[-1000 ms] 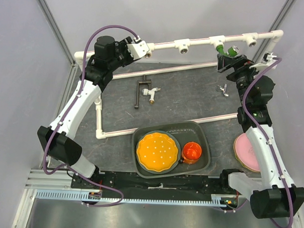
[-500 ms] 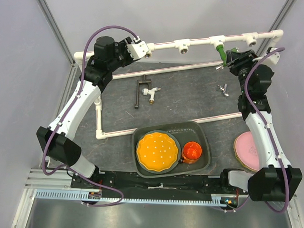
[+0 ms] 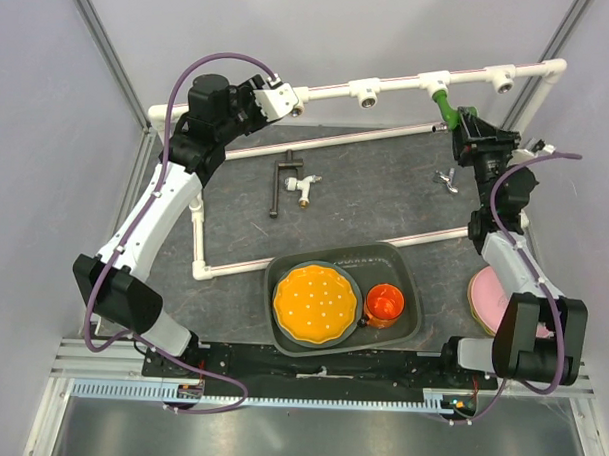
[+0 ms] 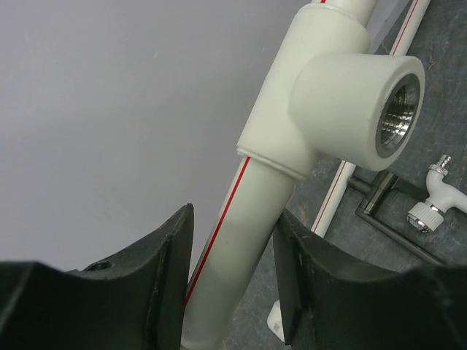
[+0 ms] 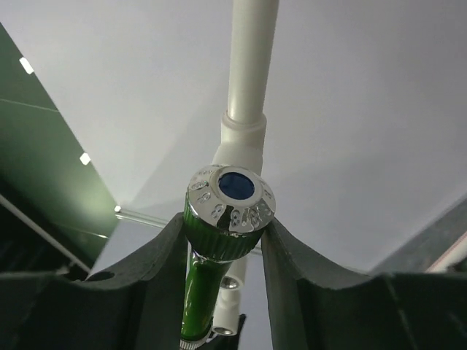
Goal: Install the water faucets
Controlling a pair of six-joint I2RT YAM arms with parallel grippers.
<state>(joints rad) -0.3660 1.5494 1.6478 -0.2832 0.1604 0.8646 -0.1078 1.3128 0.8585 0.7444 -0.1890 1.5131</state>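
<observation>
A green faucet (image 3: pixel 446 106) with a silver, blue-centred cap (image 5: pixel 232 195) hangs from a tee socket of the white PVC pipe frame (image 3: pixel 400 81). My right gripper (image 3: pixel 466 127) (image 5: pixel 222 222) is shut on its cap, a finger pressed to each side. My left gripper (image 3: pixel 279 99) (image 4: pixel 233 219) is shut on the frame's top pipe (image 4: pixel 244 233), just beside an empty tee socket (image 4: pixel 350 95). A black-handled white-and-brass faucet (image 3: pixel 296 183) (image 4: pixel 438 200) lies on the dark mat inside the frame. A tiny silvery faucet (image 3: pixel 446 179) lies to the right.
A grey tray (image 3: pixel 408 262) near the front holds an orange plate (image 3: pixel 315 304) and an orange-red cup (image 3: pixel 386 304). A pink plate (image 3: pixel 487 299) lies at the right edge, partly under my right arm. Two more empty tee sockets (image 3: pixel 367 90) sit along the top pipe.
My right gripper has shifted onto the green faucet's cap and shut on it, and the right forearm has swung leftward. The left arm has not moved.
</observation>
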